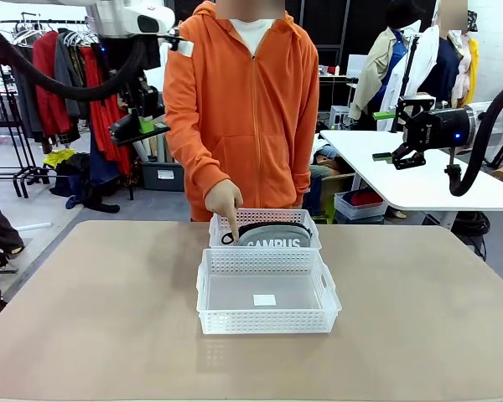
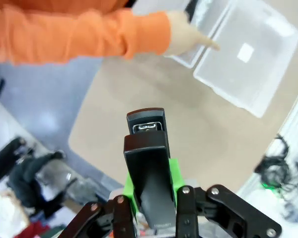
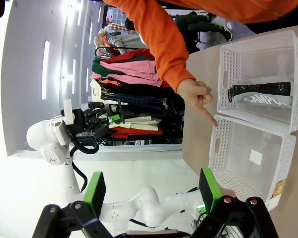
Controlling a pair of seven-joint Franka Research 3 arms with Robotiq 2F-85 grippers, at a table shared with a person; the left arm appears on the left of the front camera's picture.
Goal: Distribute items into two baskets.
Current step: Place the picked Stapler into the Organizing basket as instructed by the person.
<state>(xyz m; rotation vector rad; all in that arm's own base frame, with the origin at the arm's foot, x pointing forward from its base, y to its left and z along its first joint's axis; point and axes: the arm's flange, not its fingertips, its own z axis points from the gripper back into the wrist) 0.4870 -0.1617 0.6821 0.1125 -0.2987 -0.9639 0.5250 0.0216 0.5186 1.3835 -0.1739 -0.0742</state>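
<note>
Raised high at left, left gripper (image 1: 142, 126) clamped on small black stapler (image 2: 149, 173), green pads (image 2: 175, 173) pressing its sides, probably carried ready for dropping. Right gripper (image 1: 400, 157) lifted at right, jaws spread wide and empty, apparently waiting clear. Below on tan table (image 1: 92, 310), nearer basket (image 1: 267, 316) bare except for a small white label, likely the stapler's place. Touching behind it, farther basket (image 1: 306, 224) holding grey CAMPUS pouch (image 1: 275, 236) with black strap, lying flat inside. Person's hand (image 1: 224, 203), orange sleeve, index finger pointing down at the farther basket's near left corner, seemingly directing placement.
</note>
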